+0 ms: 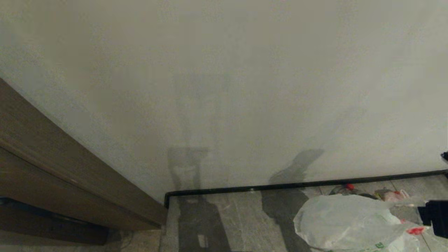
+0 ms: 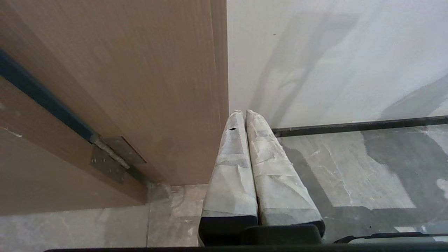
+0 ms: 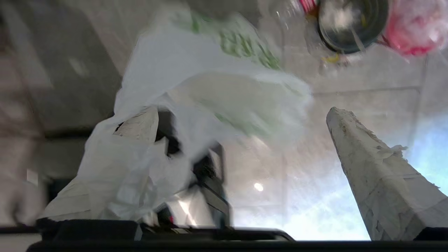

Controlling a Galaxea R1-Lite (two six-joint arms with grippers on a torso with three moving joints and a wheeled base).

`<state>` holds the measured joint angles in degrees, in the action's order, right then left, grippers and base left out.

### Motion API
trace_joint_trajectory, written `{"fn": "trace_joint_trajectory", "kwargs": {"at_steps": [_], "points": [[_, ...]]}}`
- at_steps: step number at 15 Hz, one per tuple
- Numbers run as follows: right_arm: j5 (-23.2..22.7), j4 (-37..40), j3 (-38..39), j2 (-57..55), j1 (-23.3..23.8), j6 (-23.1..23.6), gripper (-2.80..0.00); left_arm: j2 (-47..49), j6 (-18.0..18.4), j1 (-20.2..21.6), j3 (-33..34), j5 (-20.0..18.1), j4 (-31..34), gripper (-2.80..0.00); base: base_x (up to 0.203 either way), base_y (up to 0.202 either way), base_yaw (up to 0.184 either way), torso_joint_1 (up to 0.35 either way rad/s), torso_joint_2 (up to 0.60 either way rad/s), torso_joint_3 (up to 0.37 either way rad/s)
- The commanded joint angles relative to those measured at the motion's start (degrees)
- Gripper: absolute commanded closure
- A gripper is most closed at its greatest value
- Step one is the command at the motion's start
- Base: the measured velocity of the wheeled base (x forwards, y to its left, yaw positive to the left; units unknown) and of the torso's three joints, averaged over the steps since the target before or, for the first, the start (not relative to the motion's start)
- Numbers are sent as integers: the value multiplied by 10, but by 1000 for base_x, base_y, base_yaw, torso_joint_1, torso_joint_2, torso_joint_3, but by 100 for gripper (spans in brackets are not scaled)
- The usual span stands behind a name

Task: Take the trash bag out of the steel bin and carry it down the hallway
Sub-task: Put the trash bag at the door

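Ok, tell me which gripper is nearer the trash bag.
Right. The right gripper stands open with the trash bag draped over one finger. The left gripper is shut, off by the brown door frame, away from the bag.

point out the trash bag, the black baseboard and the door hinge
trash bag (image 1: 343, 220), head view, middle of its crumpled body
black baseboard (image 1: 315, 183), head view, strip along the wall's foot
door hinge (image 2: 112, 155), left wrist view, metal plate

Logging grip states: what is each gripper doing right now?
Left gripper: shut, empty.
Right gripper: open; thin translucent white plastic trash bag draped over one finger.
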<state>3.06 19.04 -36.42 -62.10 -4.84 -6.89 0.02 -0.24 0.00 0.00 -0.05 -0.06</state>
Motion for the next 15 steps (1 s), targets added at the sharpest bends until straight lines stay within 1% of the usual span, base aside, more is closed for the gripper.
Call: {"fn": "trace_joint_trajectory", "kwargs": {"at_steps": [1,8,12,15], "points": [[3,17,-22,-6,-13,5,-280,0,0,0,0,0,0,0,0,0,0,0,0,0],[5,16,-23,12,-14,8,-280,0,0,0,0,0,0,0,0,0,0,0,0,0],[6,14,-12,37,-14,20,-280,0,0,0,0,0,0,0,0,0,0,0,0,0],[11,15,-16,39,-14,14,-280,0,0,0,0,0,0,0,0,0,0,0,0,0]]}}
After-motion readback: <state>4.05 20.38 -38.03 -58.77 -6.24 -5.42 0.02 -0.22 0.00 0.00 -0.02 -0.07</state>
